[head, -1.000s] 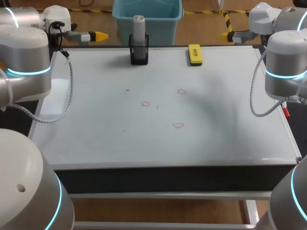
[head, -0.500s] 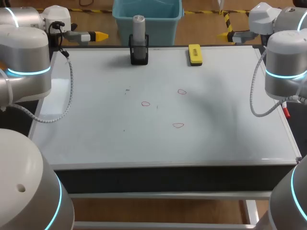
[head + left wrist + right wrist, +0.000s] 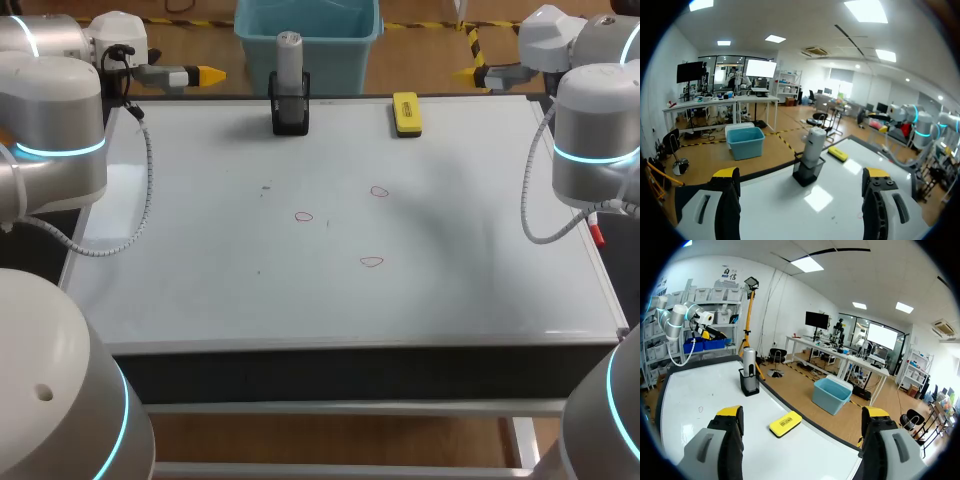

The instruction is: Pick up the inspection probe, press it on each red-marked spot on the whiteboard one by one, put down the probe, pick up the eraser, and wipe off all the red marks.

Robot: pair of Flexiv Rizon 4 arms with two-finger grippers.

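Note:
The grey inspection probe [image 3: 289, 62] stands upright in a black holder [image 3: 290, 112] at the whiteboard's [image 3: 200, 260] far edge. A yellow eraser [image 3: 406, 113] lies to its right. Three small red rings are drawn mid-board: one [image 3: 304, 216], another [image 3: 379, 191], and a third [image 3: 371, 262]. My left gripper [image 3: 205, 74] hangs open at the far left corner, pointing at the probe [image 3: 812, 147]. At the far right corner my right gripper [image 3: 468, 73] is open, with the eraser [image 3: 785, 423] and the probe [image 3: 749, 368] ahead of it.
A teal bin [image 3: 307, 30] stands just past the board's far edge behind the probe. A red marker [image 3: 597, 234] lies by the board's right edge. Grey cables hang from both arms over the board's side margins.

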